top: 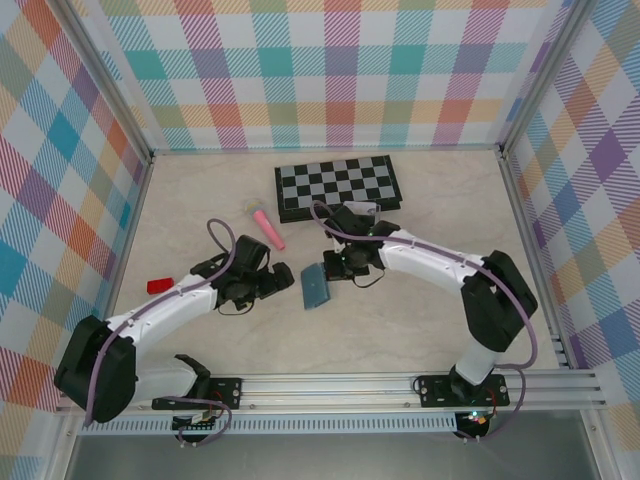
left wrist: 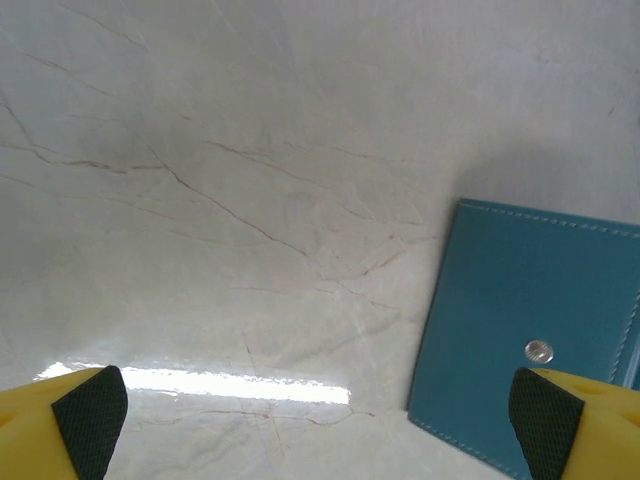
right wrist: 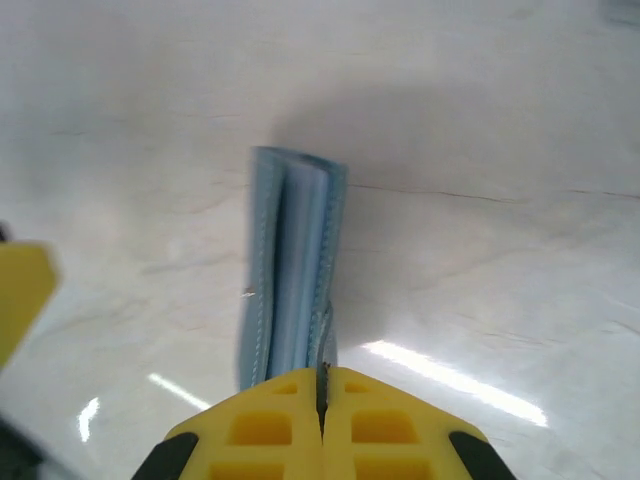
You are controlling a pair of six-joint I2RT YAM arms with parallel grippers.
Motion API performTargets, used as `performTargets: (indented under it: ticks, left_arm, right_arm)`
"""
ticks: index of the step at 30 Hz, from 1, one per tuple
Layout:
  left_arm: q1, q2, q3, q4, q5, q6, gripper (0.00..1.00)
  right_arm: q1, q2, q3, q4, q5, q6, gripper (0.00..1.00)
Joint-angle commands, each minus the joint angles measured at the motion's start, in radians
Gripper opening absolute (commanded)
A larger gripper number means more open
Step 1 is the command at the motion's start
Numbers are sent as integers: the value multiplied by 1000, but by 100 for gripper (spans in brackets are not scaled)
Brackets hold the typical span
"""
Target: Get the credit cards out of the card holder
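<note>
One card holder (top: 315, 287), blue-grey, lies on the table (top: 420, 320) in front of the chessboard (top: 338, 185).
- It is closed, book-like. Edge-on in the right wrist view, pale layers show between the covers; cannot tell whether they are pockets or the credit cards.
- Right gripper (right wrist: 322, 385): fingers pressed together on a thin flap at the holder's near edge, likely the snap tab.
- Left gripper (left wrist: 318, 410): spread wide, holding nothing. One pad (left wrist: 545, 425) sits over the holder's corner, just beside the metal snap stud (left wrist: 539, 350).

Handling, as judged:
- The holder looks light, with a soft stitched cover. It will flex and slide on the glossy table.
- One gripper needs to pin a cover while the other opens it.
- The cards inside should be stiff, thin and slick, best pinched by an exposed edge.

No brand, label or readable writing shows on the holder.
</note>
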Motion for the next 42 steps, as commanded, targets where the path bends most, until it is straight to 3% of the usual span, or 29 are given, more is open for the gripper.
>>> performTargets:
  ticks: [1,21,29,35,42]
  left_arm:
    - [5,-32,-2,-33,-50,-30,100]
    - [5,-236,-85,-83,-71,-69,100]
    - [5,-194,-92,-25,9,-49,99]
    - [4,-124,-93,81,112,-30,88]
    - [3,42,-48,187,221,-20,59]
  right_arm:
    - [13,15,26,53,-116,-37,0]
    - [13,88,109,119,-231,-7,0]
    - [-4,83,85,15,-50,-12,0]
    - [-71,24,-44,-10,42,3,0]
    - [-127,7,-127,-19,85,-3,0]
